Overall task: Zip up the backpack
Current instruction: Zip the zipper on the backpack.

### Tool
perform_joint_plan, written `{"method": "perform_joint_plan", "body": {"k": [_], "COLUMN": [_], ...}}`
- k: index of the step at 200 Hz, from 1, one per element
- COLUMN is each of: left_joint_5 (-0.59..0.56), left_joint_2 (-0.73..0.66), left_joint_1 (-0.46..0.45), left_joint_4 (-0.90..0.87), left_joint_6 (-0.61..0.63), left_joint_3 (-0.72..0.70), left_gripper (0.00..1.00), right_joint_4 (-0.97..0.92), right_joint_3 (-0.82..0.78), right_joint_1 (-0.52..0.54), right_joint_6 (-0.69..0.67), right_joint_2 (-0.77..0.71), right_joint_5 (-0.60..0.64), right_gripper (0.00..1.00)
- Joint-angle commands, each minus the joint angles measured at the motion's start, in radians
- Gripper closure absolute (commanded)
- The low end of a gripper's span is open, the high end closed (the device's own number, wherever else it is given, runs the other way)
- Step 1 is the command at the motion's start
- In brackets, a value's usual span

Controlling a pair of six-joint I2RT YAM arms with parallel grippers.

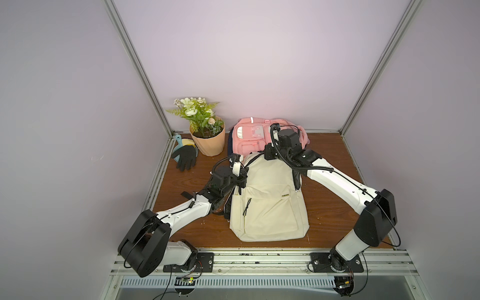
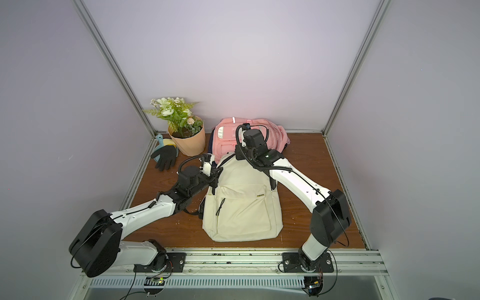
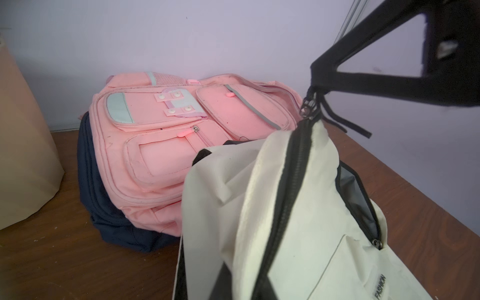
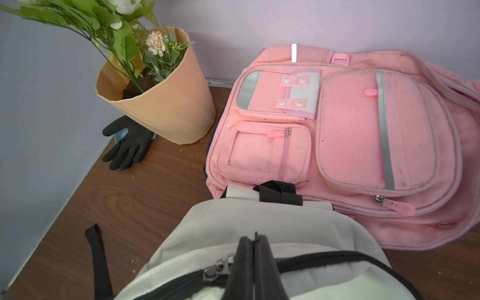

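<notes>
Right wrist view has the right gripper (image 4: 253, 241) low over the top of the cream backpack (image 1: 267, 202), its 2 fingers pressed together. From the left wrist view, they look clamped on the zipper pull (image 3: 311, 102), whose black cords dangle beside it. The left gripper (image 1: 241, 178) sits against the bag's upper edge on the robot's left side. Its jaws are slightly apart, but I cannot tell whether they hold any fabric.

The zipping looks about half done to me. The black zipper is closed up to the pull. Past it, 1 stretch gapes open on the robot's right side, showing grey lining (image 3: 361, 197), with a 2nd slider (image 3: 376, 242) at its far end. I'd say the next move calls for drawing the pull along that curve toward the 2nd slider while the other arm steadies the soft cloth so it doesn't bunch.

The backpack lies flat on the wooden table (image 1: 332, 207), front pocket up. Its top touches a pink backpack (image 1: 249, 140). A flower pot (image 1: 207, 142) and a black glove (image 1: 185, 157) sit in the far corner.
</notes>
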Motion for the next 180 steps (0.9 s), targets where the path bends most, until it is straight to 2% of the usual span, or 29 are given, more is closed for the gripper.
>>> {"method": "perform_joint_plan", "body": {"k": [1, 15, 27, 72, 103, 118, 132, 153, 164, 180], "left_joint_5": [-0.012, -0.011, -0.009, -0.001, 0.014, 0.034, 0.040, 0.044, 0.030, 0.001], "left_joint_2": [0.001, 0.013, 0.034, 0.101, 0.122, 0.143, 0.157, 0.135, 0.109, 0.076], "left_joint_1": [0.017, 0.017, 0.018, 0.024, 0.026, 0.027, 0.027, 0.027, 0.027, 0.027], "left_joint_4": [-0.068, -0.080, -0.087, -0.100, -0.119, -0.127, -0.132, -0.116, -0.099, -0.089], "left_joint_6": [0.015, 0.034, 0.047, 0.078, 0.110, 0.121, 0.123, 0.111, 0.099, 0.090], "left_joint_3": [0.043, 0.089, 0.126, 0.238, 0.300, 0.327, 0.334, 0.298, 0.270, 0.235], "left_gripper": [0.49, 0.30, 0.21, 0.15, 0.15, 0.21, 0.37, 0.60, 0.72, 0.81], "right_joint_4": [0.173, 0.192, 0.192, 0.177, 0.175, 0.174, 0.163, 0.117, 0.098, 0.098], "right_joint_3": [0.017, 0.022, 0.035, 0.057, 0.053, 0.050, 0.049, 0.053, 0.047, 0.021], "right_joint_1": [0.029, 0.061, 0.071, 0.096, 0.110, 0.114, 0.114, 0.107, 0.092, 0.066], "right_joint_6": [-0.065, -0.071, -0.057, -0.053, -0.053, -0.051, -0.043, -0.016, -0.009, -0.003], "right_joint_2": [-0.103, -0.111, -0.111, -0.099, -0.103, -0.104, -0.107, -0.103, -0.102, -0.113], "right_joint_5": [0.021, -0.031, -0.057, -0.062, -0.064, -0.058, -0.010, 0.160, 0.211, 0.232], "right_gripper": [1.00, 1.00, 1.00, 1.00, 1.00, 1.00, 1.00, 1.00, 1.00, 1.00]}}
